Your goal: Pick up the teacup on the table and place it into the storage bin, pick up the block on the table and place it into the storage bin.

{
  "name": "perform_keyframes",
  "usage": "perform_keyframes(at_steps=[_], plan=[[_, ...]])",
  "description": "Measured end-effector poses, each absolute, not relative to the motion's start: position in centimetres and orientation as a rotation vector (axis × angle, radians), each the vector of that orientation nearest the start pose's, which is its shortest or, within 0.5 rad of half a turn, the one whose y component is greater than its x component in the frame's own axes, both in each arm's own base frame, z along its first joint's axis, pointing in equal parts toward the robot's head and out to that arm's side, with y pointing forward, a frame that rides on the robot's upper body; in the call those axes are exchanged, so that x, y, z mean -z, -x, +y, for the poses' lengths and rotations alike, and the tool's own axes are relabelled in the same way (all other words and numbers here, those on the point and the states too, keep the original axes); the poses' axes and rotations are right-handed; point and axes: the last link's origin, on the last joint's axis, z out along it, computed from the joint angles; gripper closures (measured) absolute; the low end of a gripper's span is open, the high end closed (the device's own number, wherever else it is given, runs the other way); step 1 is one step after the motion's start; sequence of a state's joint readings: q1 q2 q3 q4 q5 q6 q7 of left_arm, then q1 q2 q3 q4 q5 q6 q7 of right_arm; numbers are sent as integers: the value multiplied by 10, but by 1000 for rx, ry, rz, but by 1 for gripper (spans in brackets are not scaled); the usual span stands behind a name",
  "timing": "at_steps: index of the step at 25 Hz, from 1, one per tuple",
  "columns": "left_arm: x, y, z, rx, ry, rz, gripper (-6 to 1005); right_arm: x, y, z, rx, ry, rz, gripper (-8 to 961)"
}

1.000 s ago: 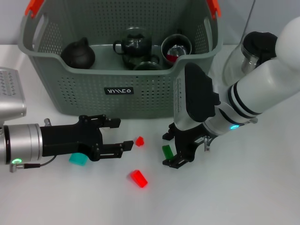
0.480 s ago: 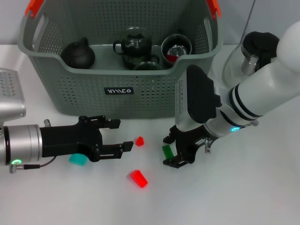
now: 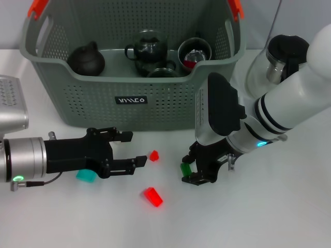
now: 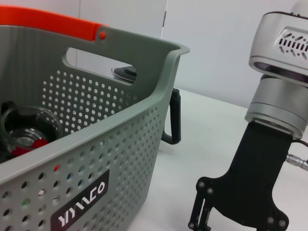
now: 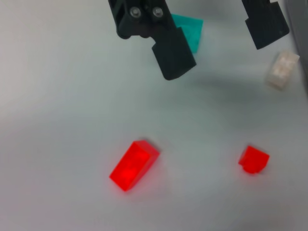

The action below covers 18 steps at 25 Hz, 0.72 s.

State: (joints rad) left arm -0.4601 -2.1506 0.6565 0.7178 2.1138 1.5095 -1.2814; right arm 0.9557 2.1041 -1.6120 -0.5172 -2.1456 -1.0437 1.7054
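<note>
Down on the white table (image 3: 269, 217), the right gripper (image 3: 196, 168) has its fingers clamped on a small green block (image 3: 185, 169), just in front of the grey storage bin (image 3: 129, 98), which holds dark teapots and a glass cup. Beside it, the left gripper (image 3: 132, 150) hovers with fingers apart near a small red block (image 3: 153, 155); a larger red block (image 3: 153, 197) and a teal block (image 3: 85, 175) lie close by.

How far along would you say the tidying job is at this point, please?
Done: dark teaware already sits in the storage bin. In hand: the right gripper is closed on a green block just above the table. Left: two red blocks and a teal block near the open left gripper.
</note>
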Motion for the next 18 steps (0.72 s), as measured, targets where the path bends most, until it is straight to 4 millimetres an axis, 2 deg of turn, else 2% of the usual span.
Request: perform_keyframes(at_steps=[5,8,13,18], plan=[[21,282,308,566,2724,-590,249,120,-168,373,415,3068,21,495],[20,283,308,564,2720,-597,249,110,-164,373,374,3076,50,495],[14,289,306,557,2698,-614,249,76,-151,370,280,3071,99,496],[6,297,300,552,2673,-623,249,30,-132,362,168,3076,160,496]])
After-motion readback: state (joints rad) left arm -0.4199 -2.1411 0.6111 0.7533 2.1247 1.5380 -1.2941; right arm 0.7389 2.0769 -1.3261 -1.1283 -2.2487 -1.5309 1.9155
